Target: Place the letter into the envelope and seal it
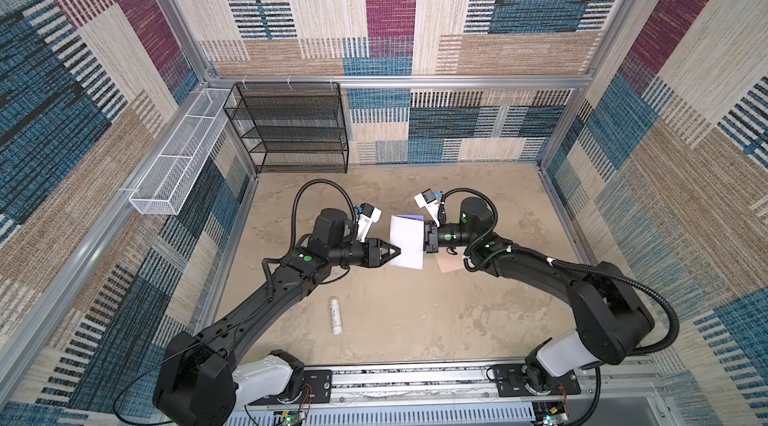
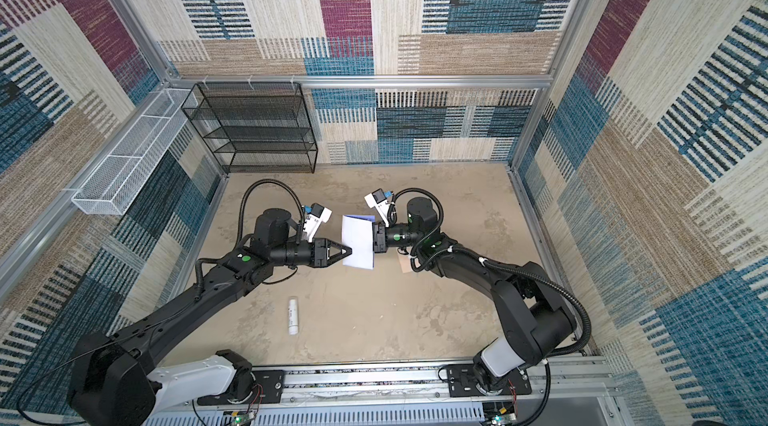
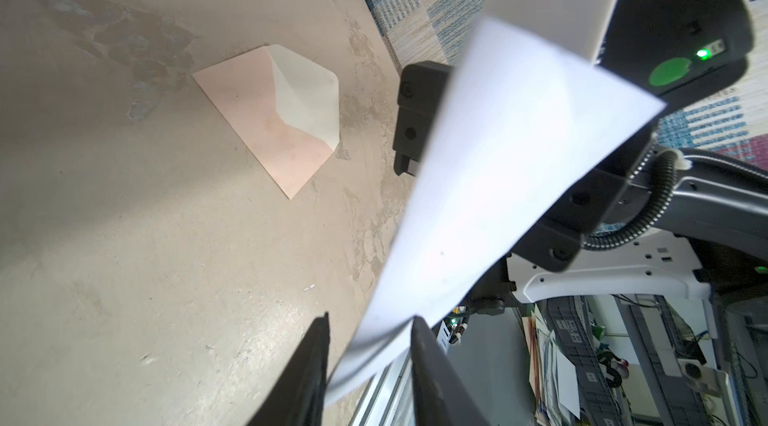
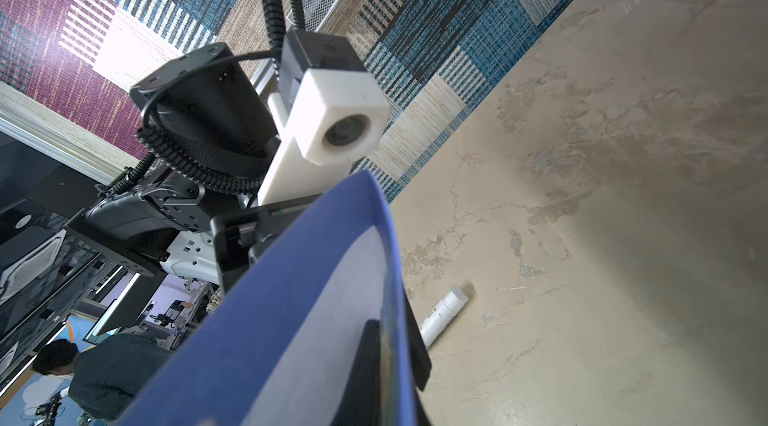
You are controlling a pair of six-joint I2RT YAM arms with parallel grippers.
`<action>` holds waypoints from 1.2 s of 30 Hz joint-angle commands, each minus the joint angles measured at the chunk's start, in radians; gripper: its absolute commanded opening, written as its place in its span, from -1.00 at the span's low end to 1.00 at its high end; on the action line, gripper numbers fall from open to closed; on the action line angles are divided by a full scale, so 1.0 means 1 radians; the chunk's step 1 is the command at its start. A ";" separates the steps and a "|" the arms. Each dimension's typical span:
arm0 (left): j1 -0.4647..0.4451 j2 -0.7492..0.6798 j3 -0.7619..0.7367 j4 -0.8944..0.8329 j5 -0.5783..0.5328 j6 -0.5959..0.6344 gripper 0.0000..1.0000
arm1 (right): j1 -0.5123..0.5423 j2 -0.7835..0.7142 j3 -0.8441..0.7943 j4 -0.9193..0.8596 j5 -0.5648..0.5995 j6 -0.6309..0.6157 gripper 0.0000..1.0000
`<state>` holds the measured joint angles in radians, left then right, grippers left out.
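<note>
The letter point(image 1: 407, 241) hangs in the air above the table middle, white back up, between my two grippers in both top views. My right gripper point(image 1: 424, 243) is shut on its right edge; the right wrist view shows the blue-bordered sheet point(image 4: 291, 320) pinched between the fingers point(image 4: 370, 361). My left gripper point(image 3: 372, 320) stands open at the opposite edge, with the sheet's edge point(image 3: 374, 345) loose in the gap, touching one finger. The peach-pink envelope point(image 3: 266, 112) lies flat on the table, cream flap open, mostly hidden under my right arm in a top view point(image 1: 449, 264).
A small white tube point(image 1: 336, 316) lies on the table at the front left. A black mesh shelf point(image 1: 291, 129) stands at the back left wall, and a white mesh basket point(image 1: 178, 162) hangs on the left rail.
</note>
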<state>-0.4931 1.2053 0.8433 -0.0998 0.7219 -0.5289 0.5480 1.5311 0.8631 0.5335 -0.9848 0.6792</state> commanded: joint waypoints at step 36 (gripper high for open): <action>0.015 -0.038 0.199 -0.466 -0.286 0.314 -1.00 | -0.109 -0.326 0.020 -0.516 0.564 -0.650 0.49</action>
<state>-0.4755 1.1728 1.0172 -0.4419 0.5331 -0.3256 0.4381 1.2617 0.8955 0.0540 -0.5663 0.1951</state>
